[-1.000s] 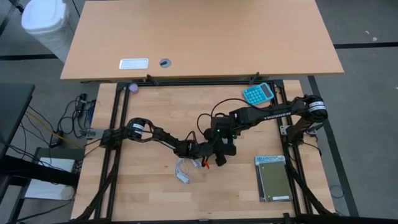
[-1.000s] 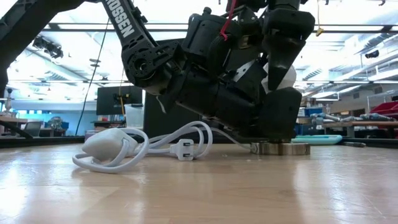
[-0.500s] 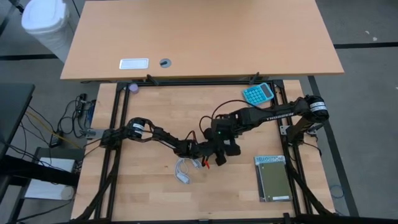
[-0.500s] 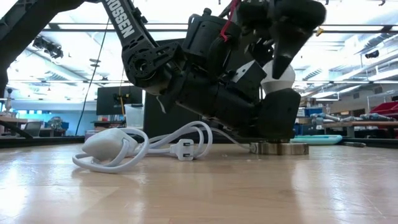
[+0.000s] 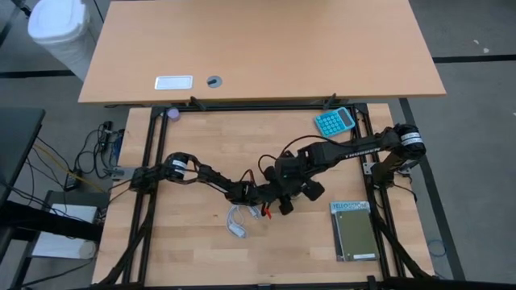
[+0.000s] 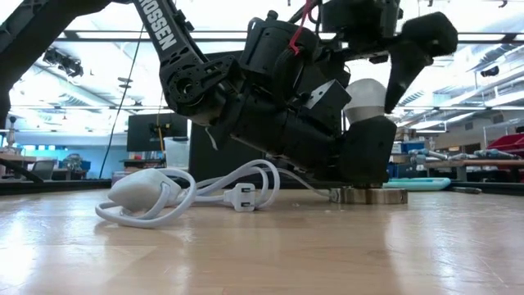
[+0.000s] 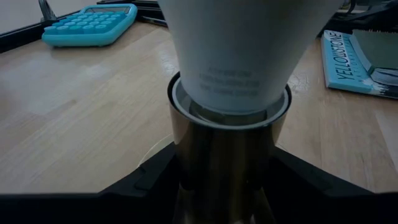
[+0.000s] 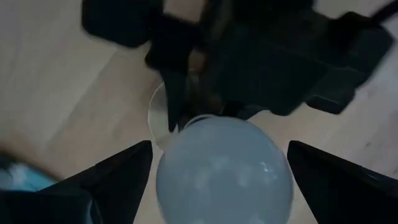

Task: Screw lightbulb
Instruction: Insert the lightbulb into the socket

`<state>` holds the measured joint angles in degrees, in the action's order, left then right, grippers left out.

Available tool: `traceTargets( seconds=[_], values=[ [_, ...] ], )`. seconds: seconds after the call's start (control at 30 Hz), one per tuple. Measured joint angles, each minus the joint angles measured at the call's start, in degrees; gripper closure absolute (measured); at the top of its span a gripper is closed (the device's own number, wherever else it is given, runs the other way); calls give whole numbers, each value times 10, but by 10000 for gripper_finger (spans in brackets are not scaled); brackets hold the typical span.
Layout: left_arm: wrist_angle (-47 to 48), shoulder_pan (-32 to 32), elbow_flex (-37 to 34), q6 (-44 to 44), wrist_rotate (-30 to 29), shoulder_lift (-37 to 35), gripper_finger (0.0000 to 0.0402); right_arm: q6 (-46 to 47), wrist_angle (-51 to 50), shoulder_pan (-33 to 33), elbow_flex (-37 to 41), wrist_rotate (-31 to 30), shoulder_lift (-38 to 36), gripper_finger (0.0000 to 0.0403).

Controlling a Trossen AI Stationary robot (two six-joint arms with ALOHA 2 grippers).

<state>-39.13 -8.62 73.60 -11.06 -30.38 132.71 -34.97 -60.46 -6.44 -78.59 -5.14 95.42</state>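
Note:
The white lightbulb (image 6: 366,97) stands upright with its neck (image 7: 229,74) in a brass-coloured socket barrel (image 7: 224,143). The barrel rises from a round grey base (image 6: 368,195) that rests on the table. My left gripper (image 7: 224,186) is shut on the barrel. My right gripper (image 8: 221,168) hangs open over the bulb and points down. Its two fingers (image 8: 112,177) stand on either side of the bulb's dome (image 8: 224,168) with a narrow gap. In the high view, my right gripper (image 5: 297,181) hides the bulb. My left gripper pinches the socket barrel (image 7: 186,155) between its two fingers (image 7: 155,177), one on each side, below the bulb's neck. It comes from the table's left, nearly level and slanting a little down. The socket stands upright with its base on the table.
A coiled white cable with a plug (image 6: 164,192) lies left of the socket near my left arm (image 5: 201,173). A teal calculator (image 5: 334,122) sits at the far right. A book (image 5: 353,229) lies at the near right. A second tabletop (image 5: 258,48) lies beyond.
My right gripper has rolled about its own pointing line above the bulb and risen slightly. One finger that stood in front of the dome in the low view now stands off to its side. The bulb, the socket and my left gripper have kept still.

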Motion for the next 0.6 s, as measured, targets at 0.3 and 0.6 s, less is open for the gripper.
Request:
traceTargets(
  seconds=[0.3, 0.6],
  values=[
    [0, 0, 0, -2, -4, 0, 196, -174, 3, 0, 16, 3, 0, 31],
    [1, 0, 0, -10, -11, 1, 196, -261, 10, 0, 16, 3, 1, 54]
  ],
)
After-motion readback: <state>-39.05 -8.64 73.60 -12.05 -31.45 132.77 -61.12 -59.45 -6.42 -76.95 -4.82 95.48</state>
